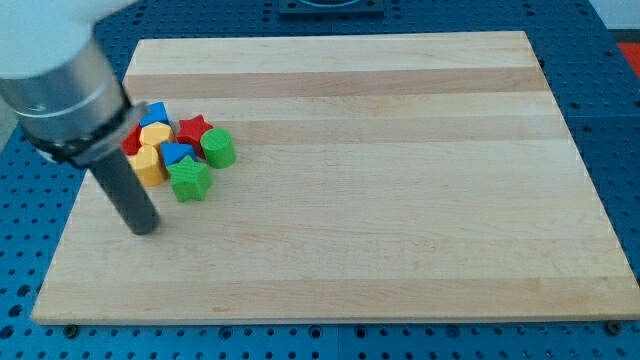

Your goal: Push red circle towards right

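A red block [132, 141], probably the red circle, sits at the left edge of a tight cluster near the board's left side, and the arm hides part of it. Around it are a blue block [155, 113], a yellow block [157, 135], a red star [192, 129], a green cylinder [218, 147], a small blue block [178, 153], a second yellow block [150, 166] and a green star [190, 180]. My tip [145, 230] rests on the board below and left of the cluster, a short way from the lower yellow block and the green star.
The wooden board [400, 200] lies on a blue perforated table [30, 230]. Its left edge is close to the cluster and to my tip. The arm's grey body [60, 80] covers the view's top left corner.
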Tool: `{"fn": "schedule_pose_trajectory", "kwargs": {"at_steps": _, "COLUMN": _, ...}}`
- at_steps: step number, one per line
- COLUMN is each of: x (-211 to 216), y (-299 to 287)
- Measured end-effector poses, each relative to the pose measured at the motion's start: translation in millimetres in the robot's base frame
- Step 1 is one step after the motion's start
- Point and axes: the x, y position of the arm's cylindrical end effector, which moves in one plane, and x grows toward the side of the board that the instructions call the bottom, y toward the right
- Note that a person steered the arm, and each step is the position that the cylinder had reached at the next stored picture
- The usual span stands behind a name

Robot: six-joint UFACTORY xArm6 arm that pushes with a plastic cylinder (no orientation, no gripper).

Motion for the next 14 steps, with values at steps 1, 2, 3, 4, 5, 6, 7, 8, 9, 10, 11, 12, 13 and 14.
{"fn": "schedule_pose_trajectory", "kwargs": {"at_steps": 1, "x": -31, "y": -44}}
{"fn": "schedule_pose_trajectory", "kwargs": {"at_steps": 2, "x": -67, "y": -69}}
{"fn": "schedule_pose_trajectory", "kwargs": {"at_steps": 3, "x": -113, "y": -71}}
{"fn": "schedule_pose_trajectory", "kwargs": {"at_steps": 4, "x": -131, "y": -64}}
{"fn": "schedule_pose_trajectory", "kwargs": {"at_steps": 5, "x": -130, "y": -47}}
{"fn": "schedule_pose_trajectory", "kwargs": {"at_steps": 6, "x": -130, "y": -21}}
{"fn": "schedule_pose_trajectory", "kwargs": {"at_steps": 7, "x": -130, "y": 13}}
{"fn": "schedule_pose_trajectory", "kwargs": {"at_steps": 8, "x": -141, "y": 29}}
{"fn": "schedule_pose_trajectory", "kwargs": {"at_steps": 9, "x": -169, "y": 26}}
{"fn": "schedule_pose_trajectory", "kwargs": {"at_steps": 10, "x": -173, "y": 37}}
{"fn": "schedule_pose_trajectory", "kwargs": {"at_steps": 11, "x": -163, "y": 47}}
{"fn": "schedule_pose_trajectory", "kwargs": {"at_steps": 12, "x": -152, "y": 47}}
{"fn": "schedule_pose_trajectory", "kwargs": {"at_steps": 13, "x": -146, "y": 66}}
{"fn": "schedule_pose_trajectory", "kwargs": {"at_steps": 14, "x": -146, "y": 102}}
